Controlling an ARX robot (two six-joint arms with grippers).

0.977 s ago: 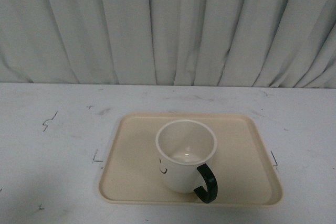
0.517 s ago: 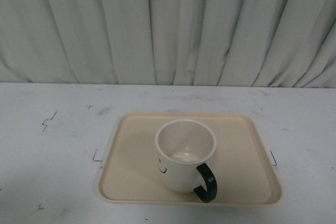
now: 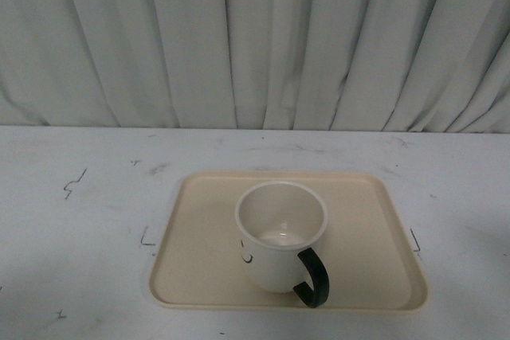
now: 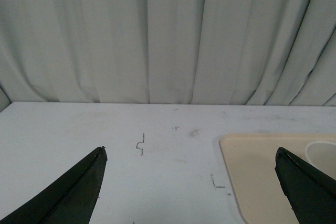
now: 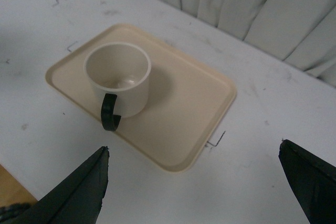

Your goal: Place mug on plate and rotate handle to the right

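Cream-white mug (image 3: 280,232) is placed at front edge of beige rectangular tray (image 3: 199,228); black loop handle (image 3: 312,278) seemingly needs turning further rightward; left gripper (image 4: 190,151) and right gripper (image 5: 194,146) are spread apart, empty.

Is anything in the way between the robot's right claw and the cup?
No, nothing visible. The right gripper hangs open above the table, and only open air over bare table and plate lies between it and the mug.

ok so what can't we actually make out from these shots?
Smiley on the mug: front view shows a sliver; the mug's curve hides the rest.
Left wrist view: frame edge cuts the mug to a rim arc.
Left gripper, right gripper: fingertips only in wrist views, cut by frame edge; absent from front view.
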